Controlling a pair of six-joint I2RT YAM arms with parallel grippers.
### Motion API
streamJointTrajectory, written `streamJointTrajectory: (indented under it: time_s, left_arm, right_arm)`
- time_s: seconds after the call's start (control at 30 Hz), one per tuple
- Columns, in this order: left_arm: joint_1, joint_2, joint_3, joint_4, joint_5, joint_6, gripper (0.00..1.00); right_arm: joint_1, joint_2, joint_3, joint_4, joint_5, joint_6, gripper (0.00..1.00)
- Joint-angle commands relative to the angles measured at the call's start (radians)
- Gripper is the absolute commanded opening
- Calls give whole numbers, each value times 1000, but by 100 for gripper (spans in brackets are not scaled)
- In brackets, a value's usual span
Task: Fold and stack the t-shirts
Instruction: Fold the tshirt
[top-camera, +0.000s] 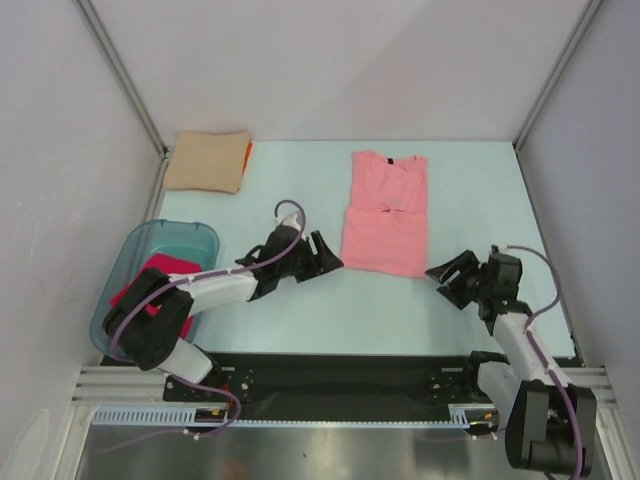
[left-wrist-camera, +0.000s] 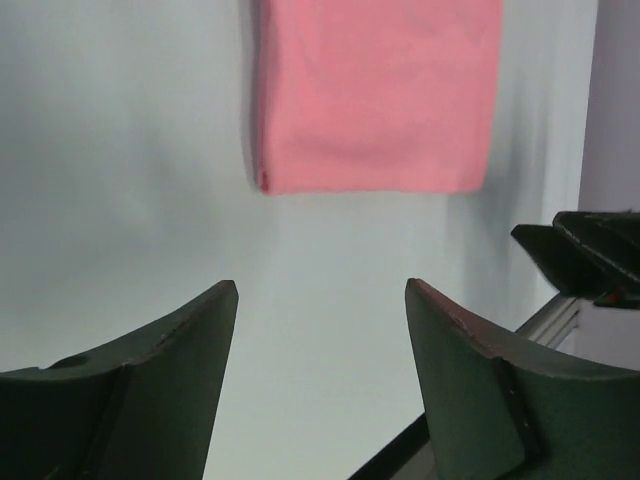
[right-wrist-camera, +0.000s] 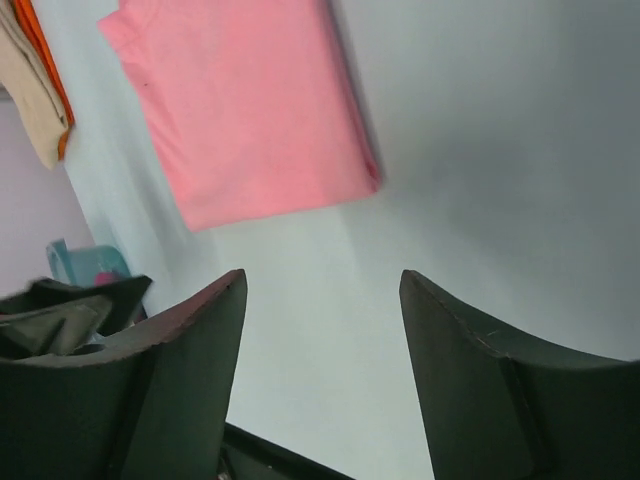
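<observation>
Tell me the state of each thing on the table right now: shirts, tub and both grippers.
Salmon-pink t-shirt: flat mid-table, folded to a narrow strip, unheld.
Tan t-shirt: folded, on top of the orange one.
Orange t-shirt: under the tan one, only an edge showing.
Crimson-pink t-shirt: bunched up in the tub.
Teal tub: upright, open-topped.
Left gripper: open, empty.
Right gripper: open, empty.
</observation>
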Motion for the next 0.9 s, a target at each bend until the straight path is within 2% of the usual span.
streamJointTrajectory:
  time_s: [0.0,0.17,0.33,0.53,0.87]
  left_arm:
    - [-49,56,-105,213,-95,-343,73]
    - [-92,194,-40,261,-132,-506,69]
    - [-93,260,-31,247,-205,-679,65]
    - [-93,308,7,147,-218,-780,60]
    - [-69,358,-1,135,-215,-842,52]
  right_arm:
    - [22,-86,-128,149,102,264,69]
    - [125,-114,-170,244,298,345,66]
    - [200,-28,-211,339,379,506,58]
    - [260,142,-195,408,432,592,50]
    - [311,173,-198,386,572,637,50]
